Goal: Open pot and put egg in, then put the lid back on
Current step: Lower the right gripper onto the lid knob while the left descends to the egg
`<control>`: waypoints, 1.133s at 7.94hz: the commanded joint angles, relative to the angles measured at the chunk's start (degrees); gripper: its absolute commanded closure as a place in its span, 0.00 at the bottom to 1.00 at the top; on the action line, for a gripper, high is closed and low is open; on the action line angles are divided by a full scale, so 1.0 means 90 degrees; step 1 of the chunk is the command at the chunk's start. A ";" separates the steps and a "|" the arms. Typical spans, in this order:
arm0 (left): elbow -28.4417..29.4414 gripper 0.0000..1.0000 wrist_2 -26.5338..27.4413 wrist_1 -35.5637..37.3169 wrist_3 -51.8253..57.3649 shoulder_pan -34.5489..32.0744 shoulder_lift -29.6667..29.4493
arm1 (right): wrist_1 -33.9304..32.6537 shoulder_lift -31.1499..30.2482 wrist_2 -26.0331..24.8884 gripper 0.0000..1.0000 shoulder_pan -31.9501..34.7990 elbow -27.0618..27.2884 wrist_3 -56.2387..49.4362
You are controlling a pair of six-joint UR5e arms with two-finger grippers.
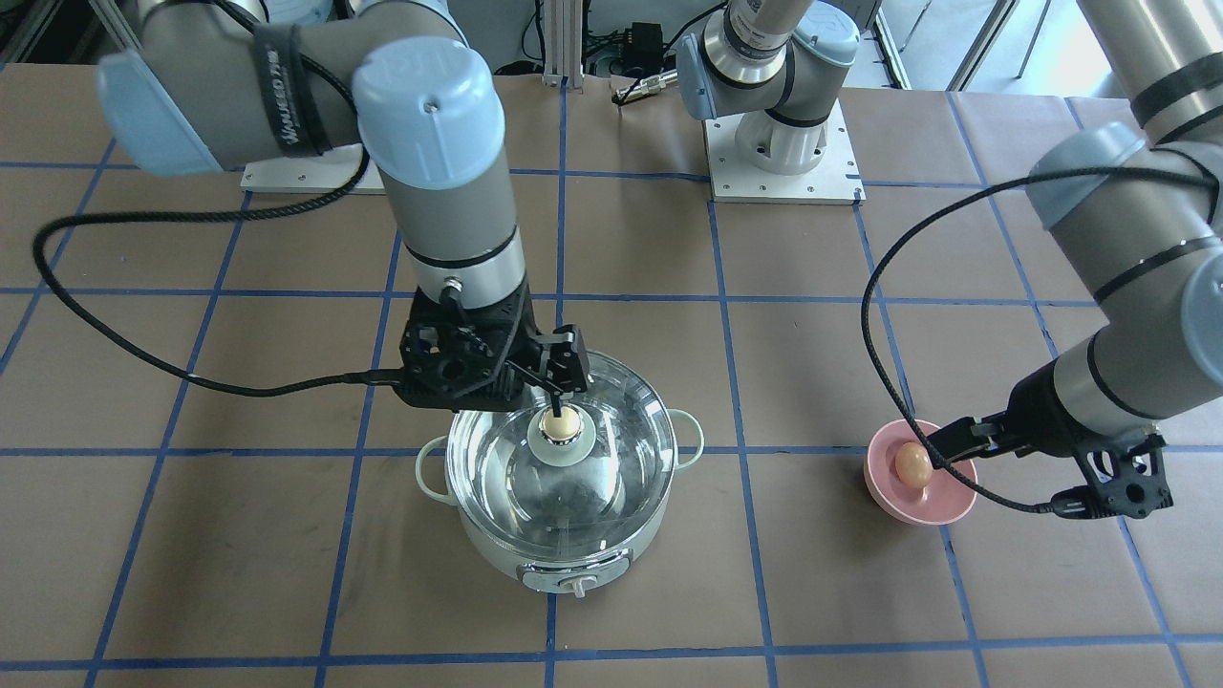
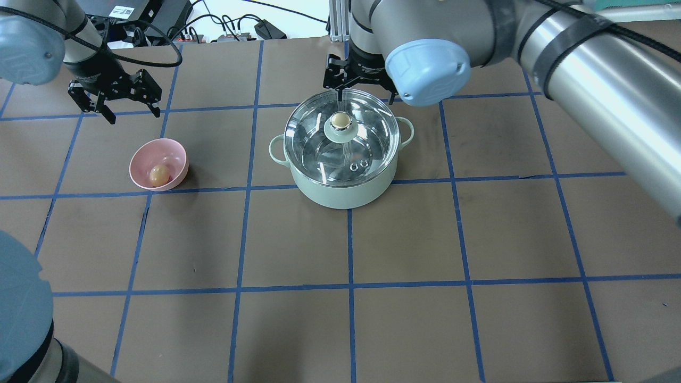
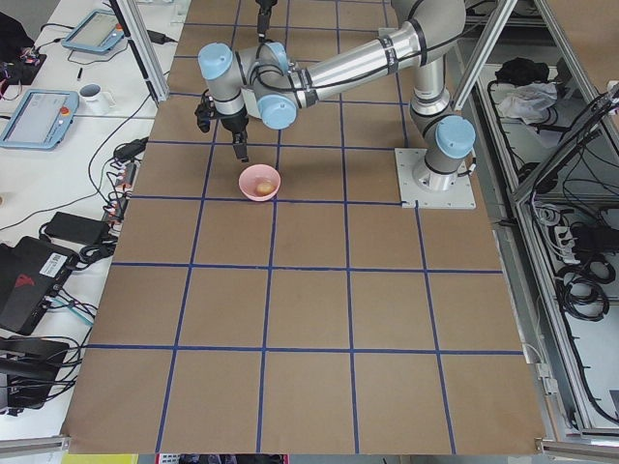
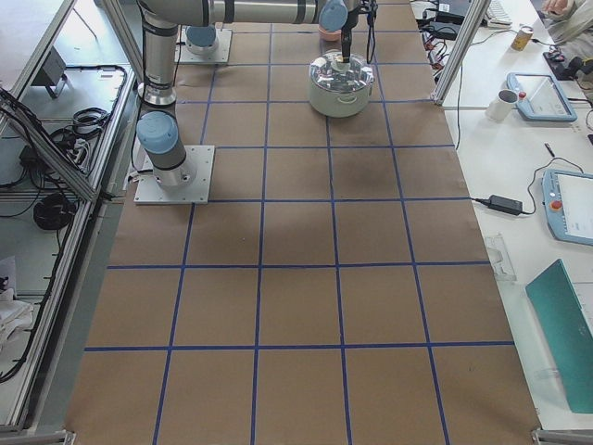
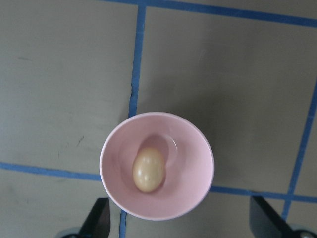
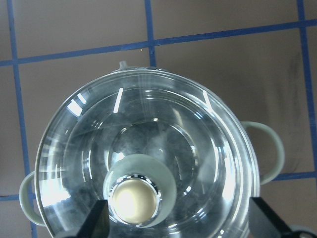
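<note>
1. The pot [image 2: 340, 194] stood near the middle of the table [image 2: 404, 239], its handles at 3 and 9 o'clock as seen from behind the robot.
2. The lid [image 2: 370, 146] sat closed on the pot, knob up.
3. The egg [image 2: 158, 174] lay in a pink bowl [image 2: 176, 153], well apart from the pot at its 9 o'clock.
4. The right gripper [image 6: 183, 220] hung over the middle of the lid. Its jaws were spread wide, with the knob between them and close to one finger, gripping nothing.
5. The left gripper [image 2: 135, 115] hovered at about 11 o'clock from the bowl, above the table, jaws wide apart and empty.
</note>
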 commanded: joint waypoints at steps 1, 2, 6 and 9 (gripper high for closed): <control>-0.0484 0.00 -0.0005 0.0894 0.0061 0.0089 -0.0506 | -0.0278 0.0411 0.0200 0.00 0.0312 -0.0077 0.0308; -0.0485 0.00 -0.0034 0.0904 0.0051 0.0089 -0.0594 | -0.0268 0.0479 0.0210 0.00 0.0312 -0.0067 0.0462; -0.0620 0.00 -0.0035 0.0943 -0.0135 0.0089 -0.0829 | -0.0239 0.0587 0.0210 0.34 0.0322 -0.0048 0.0445; -0.0855 0.00 0.0131 0.0768 0.0001 0.0089 -0.0556 | -0.0200 0.0597 0.0220 0.78 0.0322 -0.0048 0.0376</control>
